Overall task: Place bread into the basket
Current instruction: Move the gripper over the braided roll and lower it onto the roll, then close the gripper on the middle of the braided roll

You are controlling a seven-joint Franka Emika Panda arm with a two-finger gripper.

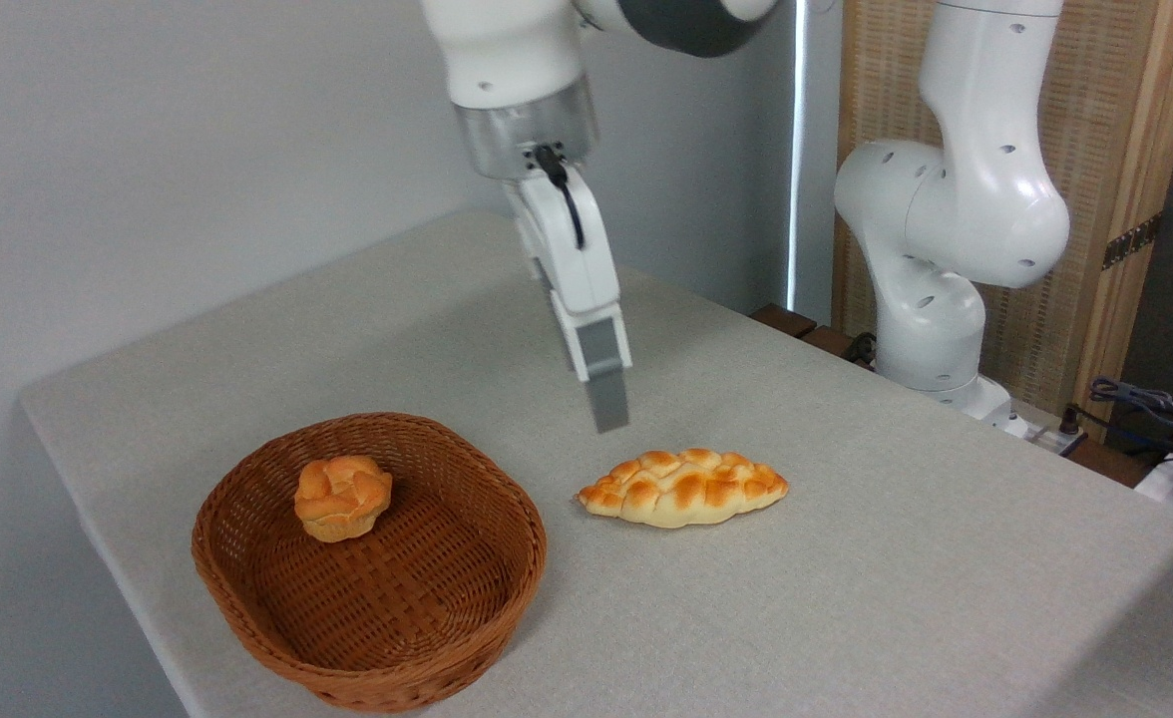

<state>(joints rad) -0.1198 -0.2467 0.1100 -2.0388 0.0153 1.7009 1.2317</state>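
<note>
The bread [684, 487], a long braided loaf with browned bumps, lies on the grey table [846, 578] just right of the basket [522, 558]. That basket is a reddish-brown wicker oval at the front left. My gripper [608, 417] hangs in the air above and slightly left of the loaf, pointing down and tilted, clear of it. I see the gripper side-on, so only one grey finger [604, 384] shows and the gap between the fingers is hidden. Nothing is visibly held.
A small round orange-brown bun [342, 497] sits inside the basket at its back left. The arm's white base [931, 339] stands at the table's back right, with cables [1145, 404] beside it. The table's left edge drops off near the basket.
</note>
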